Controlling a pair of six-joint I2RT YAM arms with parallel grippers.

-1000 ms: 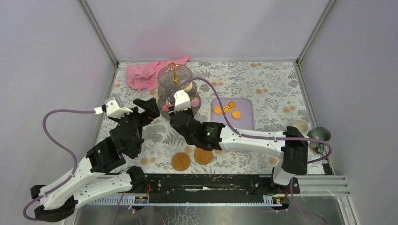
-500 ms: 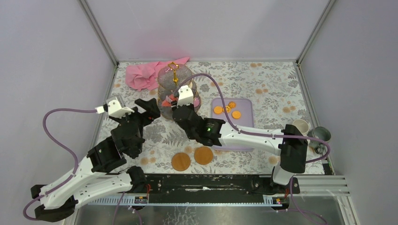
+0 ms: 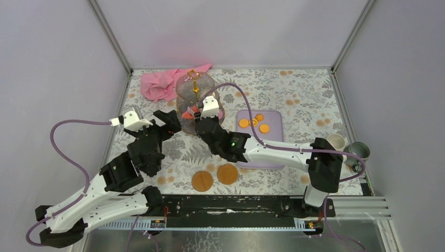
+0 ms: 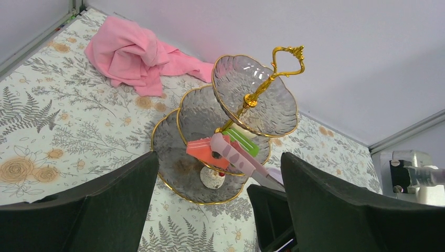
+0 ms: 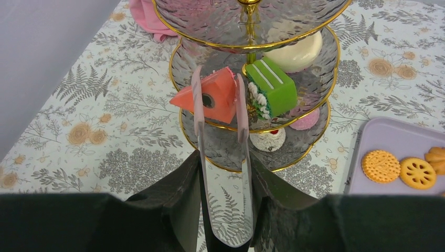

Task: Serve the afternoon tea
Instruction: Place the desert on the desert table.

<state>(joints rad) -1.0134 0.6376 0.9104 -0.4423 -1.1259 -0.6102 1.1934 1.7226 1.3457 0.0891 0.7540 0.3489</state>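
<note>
Glass first: the clear three-tier glass stand with the gold stem [image 4: 237, 83] sits toward twelve o'clock on the floral table [image 3: 299, 89] in the overhead view, its stem rising through all three tiers to a looped handle.

We see the right gripper [image 5: 225, 195] with its jaws pressed onto the handle end of the pink tongs [image 5: 243, 126]. In the right wrist view the tongs' long axis runs from six o'clock up to twelve, tips toward the stem. Those tips pinch a coral wedge-shaped cake slice [image 5: 212, 97] at the middle tier. Its narrow point aims to about eight o'clock, though we cannot tell whether it rests on the glass.

Just at its three o'clock lies the green block cake [image 5: 274, 86], long axis slanting from ten to four. The left gripper [image 3: 169, 122] hangs at the stand's eight o'clock, jaws spread wide and holding nothing.

At the stand's four o'clock is the lilac rectangular tray [image 3: 273, 142] with orange round biscuits [image 5: 381, 165]. The cream mug [image 3: 336, 140] and grey-green mug [image 3: 359, 150] sit at the table's four o'clock edge.
</note>
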